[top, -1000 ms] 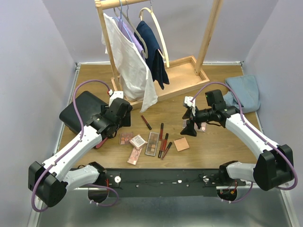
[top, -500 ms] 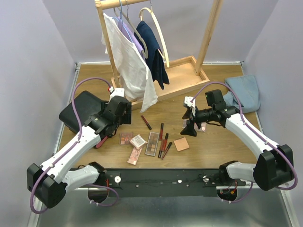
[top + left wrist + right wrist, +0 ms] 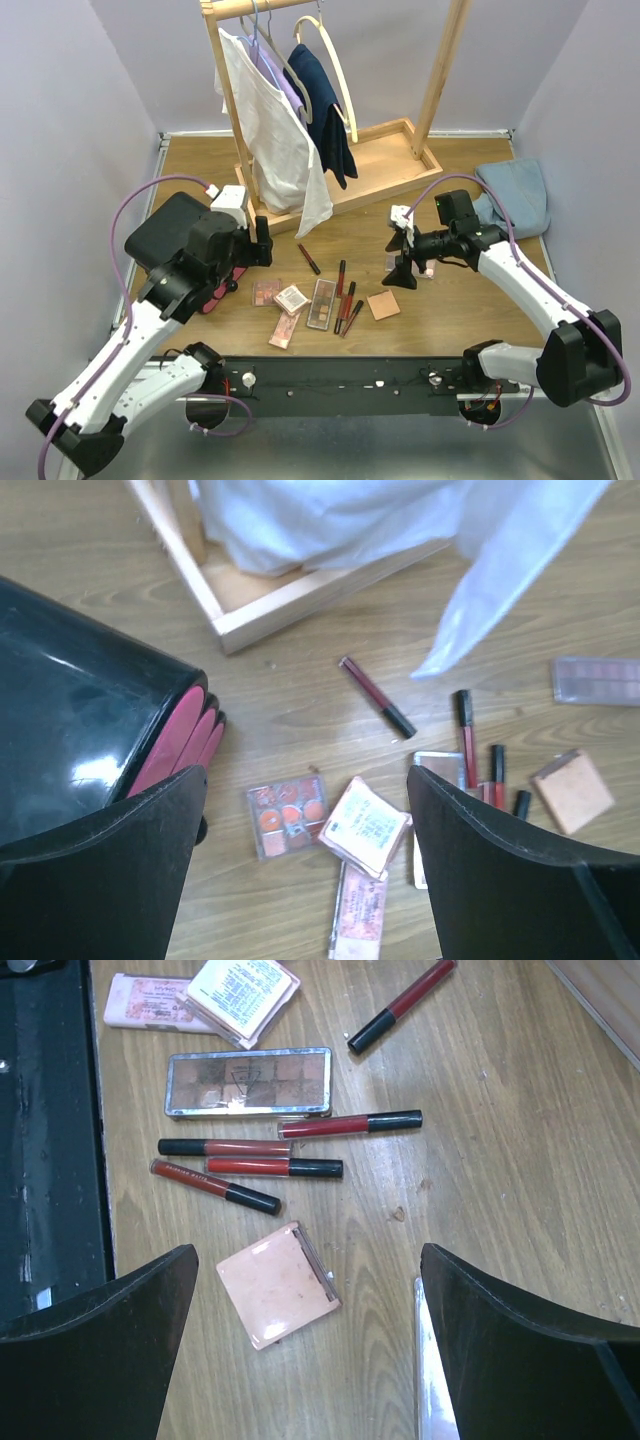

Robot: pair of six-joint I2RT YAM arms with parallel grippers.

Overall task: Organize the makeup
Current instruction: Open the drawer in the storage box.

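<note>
The makeup lies loose on the wooden table: a square eyeshadow palette (image 3: 266, 291) (image 3: 288, 815), a labelled compact (image 3: 291, 298) (image 3: 367, 825), a pink flat palette (image 3: 284, 330), a long palette (image 3: 322, 304) (image 3: 248, 1082), several dark-red tubes (image 3: 346, 298) (image 3: 275, 1167), a lone tube (image 3: 308, 258) (image 3: 378, 696) and a peach compact (image 3: 383, 305) (image 3: 278, 1285). My left gripper (image 3: 256, 246) (image 3: 305, 880) is open and empty, high above the square palette and labelled compact. My right gripper (image 3: 403, 270) (image 3: 305, 1360) is open and empty above the peach compact. Another palette (image 3: 426, 268) lies by its right finger.
A black case (image 3: 170, 235) with pink drawers (image 3: 180, 750) stands at the left. A wooden clothes rack base (image 3: 380, 165) with a hanging white garment (image 3: 280, 130) is behind. A blue cloth (image 3: 515, 195) lies at the far right. A black rail (image 3: 340, 375) runs along the near edge.
My left arm has risen. The right arm has barely moved. Nothing was picked up.
</note>
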